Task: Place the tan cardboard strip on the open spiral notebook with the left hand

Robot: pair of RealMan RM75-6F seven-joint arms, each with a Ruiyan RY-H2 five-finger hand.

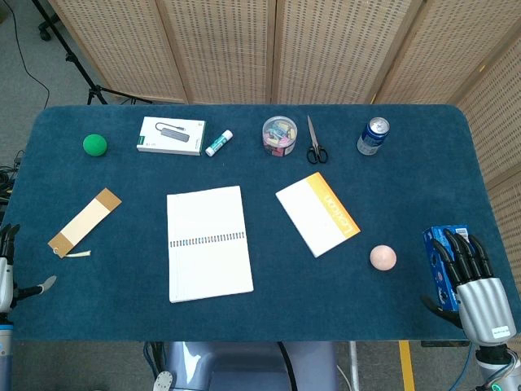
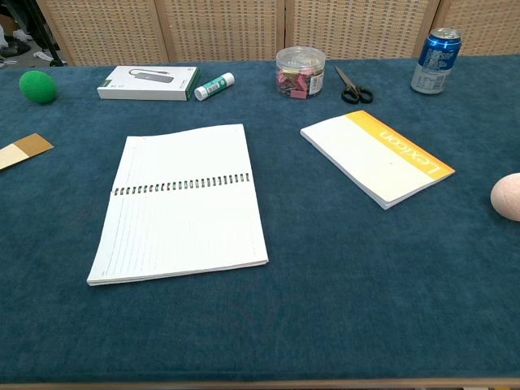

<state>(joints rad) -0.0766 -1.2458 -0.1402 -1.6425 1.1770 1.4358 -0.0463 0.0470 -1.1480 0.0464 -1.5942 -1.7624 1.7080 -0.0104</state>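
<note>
Where orange-edged: pad (image 2: 378, 156) reading "Lexicon"

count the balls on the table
2: a green ball at the far left corner near the white box, and a pink ball near the right hand, beside the Lexicon pad.

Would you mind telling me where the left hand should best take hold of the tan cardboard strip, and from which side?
Probably across its narrow width near the middle, pinching the two long edges from above. The tan cardboard strip lies flat and diagonal on the table, left of the open spiral notebook, so the left hand, at the table's left edge, would need to turn to match that slant.
</note>
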